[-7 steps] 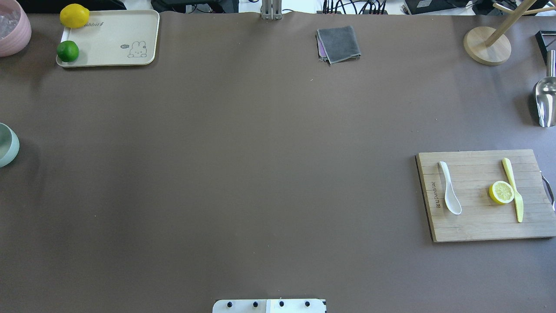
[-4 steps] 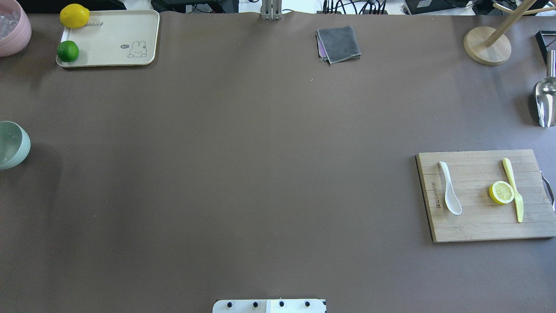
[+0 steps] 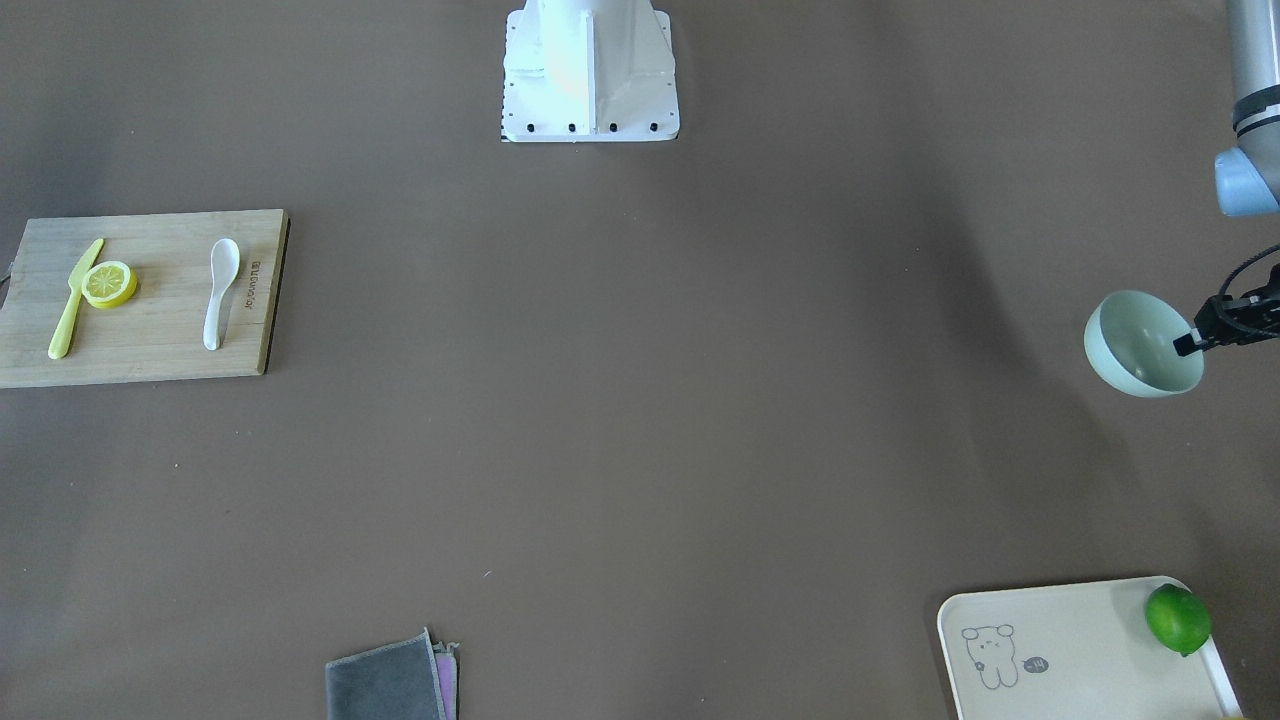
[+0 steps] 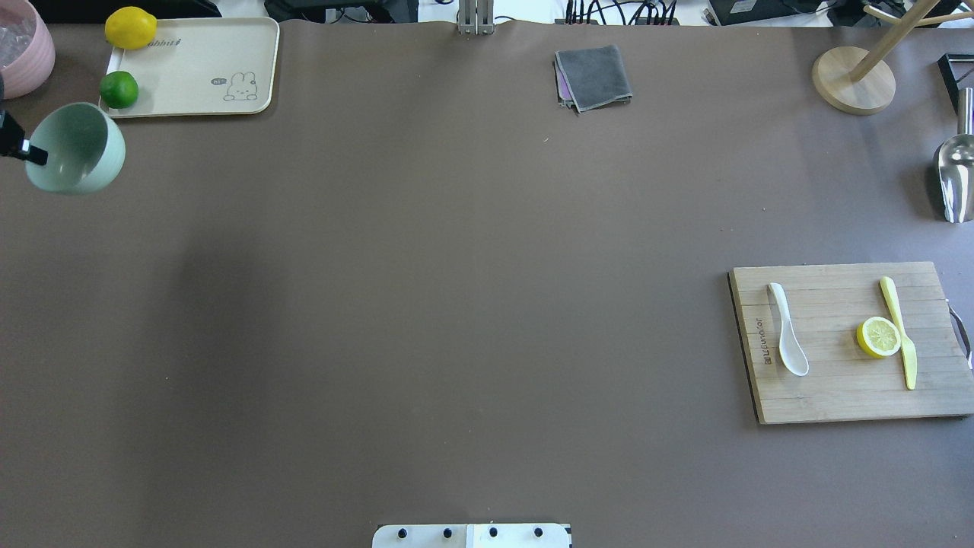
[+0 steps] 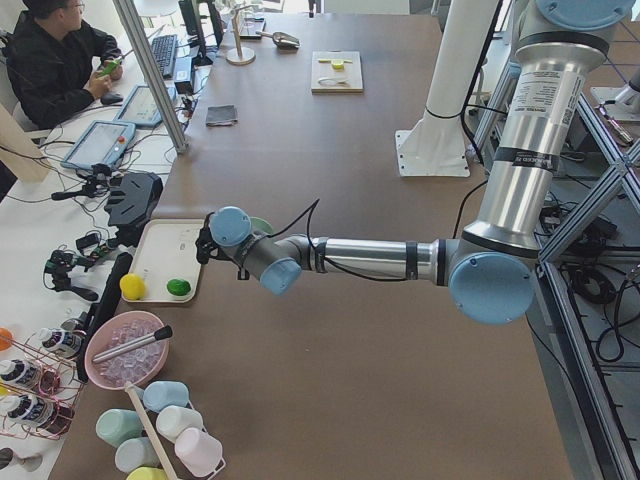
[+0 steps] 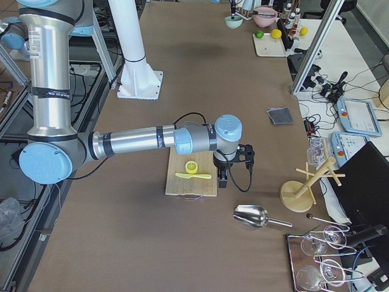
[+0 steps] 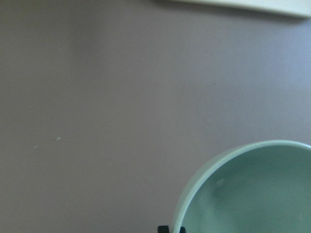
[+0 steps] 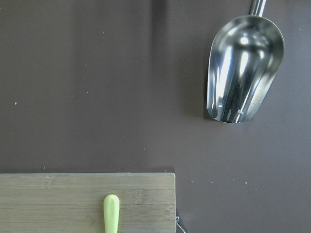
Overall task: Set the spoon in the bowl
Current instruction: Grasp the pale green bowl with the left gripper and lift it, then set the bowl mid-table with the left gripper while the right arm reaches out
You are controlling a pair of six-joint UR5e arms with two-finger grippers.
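The white spoon (image 4: 787,339) lies on the wooden cutting board (image 4: 837,399) at the right; it also shows in the front-facing view (image 3: 220,290). The mint-green bowl (image 4: 76,148) hangs tilted above the table at the far left, near the tray. My left gripper (image 4: 32,155) is shut on its rim, as the front-facing view (image 3: 1190,342) and the left wrist view (image 7: 170,229) show. The bowl (image 7: 252,194) looks empty. My right gripper (image 6: 222,176) shows only in the exterior right view, over the board's far edge; it is open.
A lemon slice (image 4: 879,337) and a yellow knife (image 4: 900,331) share the board. A cream tray (image 4: 198,68) with a lime (image 4: 119,89) and a lemon (image 4: 130,27), and a pink bowl (image 4: 19,46), stand back left. A grey cloth (image 4: 593,76), a wooden stand (image 4: 852,80) and a metal scoop (image 4: 955,171) lie at the back and right.
The bowl has moved from the table's left edge toward the far side and a little to the right, toward the tray. The left gripper's fingertip now shows. The spoon has not moved.
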